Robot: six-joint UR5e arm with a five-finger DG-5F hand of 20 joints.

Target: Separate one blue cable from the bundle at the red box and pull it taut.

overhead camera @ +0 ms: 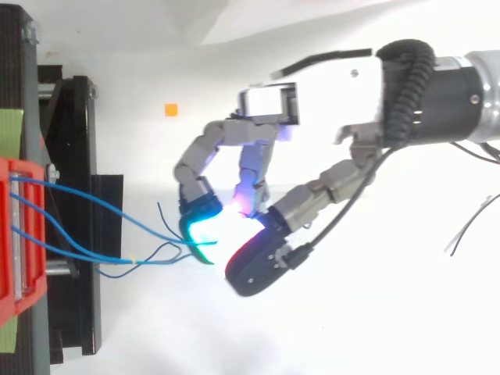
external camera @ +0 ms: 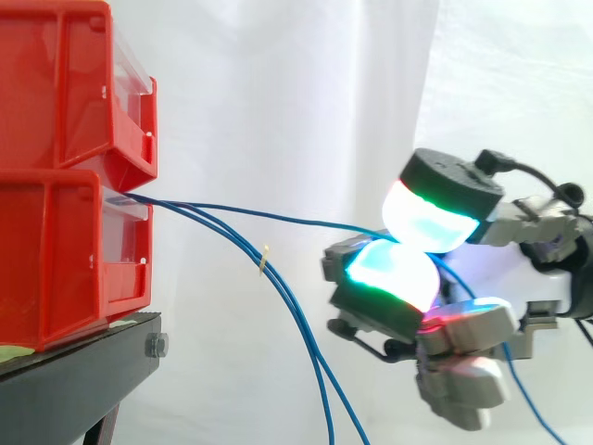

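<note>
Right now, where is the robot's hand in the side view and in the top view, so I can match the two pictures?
Side view: the hand is at right, below mid-height, pads pinched on a blue cable.
Top view: the hand is at centre, fingers pointing left.
Shared landmark: the red bins, at the left edge in both views.

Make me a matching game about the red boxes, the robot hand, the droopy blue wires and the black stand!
Things:
1. red bins
2. hand
3. loose blue cables
4. black stand

States:
A. hang down
B. pinches one blue cable
C. sits under the bins
D. stacked in two

Pairs: 1-D, 2-B, 3-A, 4-C
</note>
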